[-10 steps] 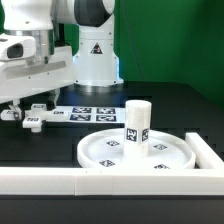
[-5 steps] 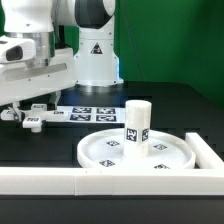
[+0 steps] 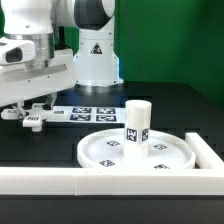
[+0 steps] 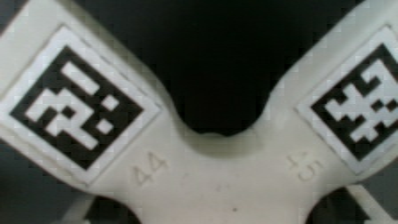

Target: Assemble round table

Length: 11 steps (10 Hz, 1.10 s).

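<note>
The cross-shaped foot piece lies flat on the black table at the exterior view's left. My gripper is lowered straight onto it. In the wrist view the foot piece fills the picture, with two tagged arms spreading away from its hub. My gripper straddles the hub, and its fingers are at the narrow waist on either side, still closing on it. The rimmed round disc rests at the front. The short post stands upright on it.
The marker board lies flat between the foot piece and the disc. A long white border wall runs along the front and turns up the exterior view's right side. The arm's base stands behind.
The arm stays in the same place over the foot piece. The fingers have drawn in toward the foot piece's waist. The disc and post have not moved.
</note>
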Tool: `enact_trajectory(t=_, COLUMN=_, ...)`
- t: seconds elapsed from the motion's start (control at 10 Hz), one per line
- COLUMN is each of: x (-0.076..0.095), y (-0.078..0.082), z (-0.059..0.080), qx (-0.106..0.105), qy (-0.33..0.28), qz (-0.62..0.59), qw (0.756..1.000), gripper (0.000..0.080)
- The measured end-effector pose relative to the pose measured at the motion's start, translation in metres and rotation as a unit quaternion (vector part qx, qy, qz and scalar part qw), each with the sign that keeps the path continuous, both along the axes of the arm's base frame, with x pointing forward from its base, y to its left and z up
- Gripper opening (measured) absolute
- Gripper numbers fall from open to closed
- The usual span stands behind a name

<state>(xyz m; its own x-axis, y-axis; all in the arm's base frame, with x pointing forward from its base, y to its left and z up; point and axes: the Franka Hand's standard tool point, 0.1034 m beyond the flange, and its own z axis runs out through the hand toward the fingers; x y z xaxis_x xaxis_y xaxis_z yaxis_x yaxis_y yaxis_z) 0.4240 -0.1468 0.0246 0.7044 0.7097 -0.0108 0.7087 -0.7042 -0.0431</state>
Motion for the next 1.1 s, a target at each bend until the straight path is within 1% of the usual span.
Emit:
enact_trajectory(t=0.2, x=0.001, y=0.0, z=0.001, qx=0.001, qy=0.001, qz=-0.001, qw=1.0, gripper=0.0443)
enact_trajectory(t=0.3, x=0.007, y=0.003, z=0.008, qx=0.003, qy=0.0, qz=-0.008, qw=1.0, gripper=0.0443)
enact_trajectory(t=0.4, x=0.013, y=0.011, z=0.02, qx=0.006, qy=-0.001, qz=-0.021, qw=1.0, gripper=0.0443)
enact_trajectory(t=0.5, x=0.023, y=0.026, z=0.035, qx=0.009, qy=-0.004, qz=-0.046, qw=0.999, gripper=0.0443)
enact_trajectory(t=0.6, x=0.036, y=0.046, z=0.052, qx=0.011, qy=-0.012, qz=-0.066, qw=0.998, gripper=0.0443)
enact_trajectory(t=0.8, x=0.062, y=0.079, z=0.076, qx=0.013, qy=-0.028, qz=-0.112, qw=0.993, gripper=0.0443)
enact_trajectory(t=0.9, x=0.077, y=0.093, z=0.088, qx=0.02, qy=-0.021, qz=-0.117, qw=0.993, gripper=0.0443)
enact_trajectory(t=1.0, x=0.096, y=0.105, z=0.103, qx=0.024, qy=-0.025, qz=-0.125, qw=0.992, gripper=0.0445)
enact_trajectory(t=1.1, x=0.115, y=0.116, z=0.115, qx=0.027, qy=-0.031, qz=-0.132, qw=0.99, gripper=0.0445)
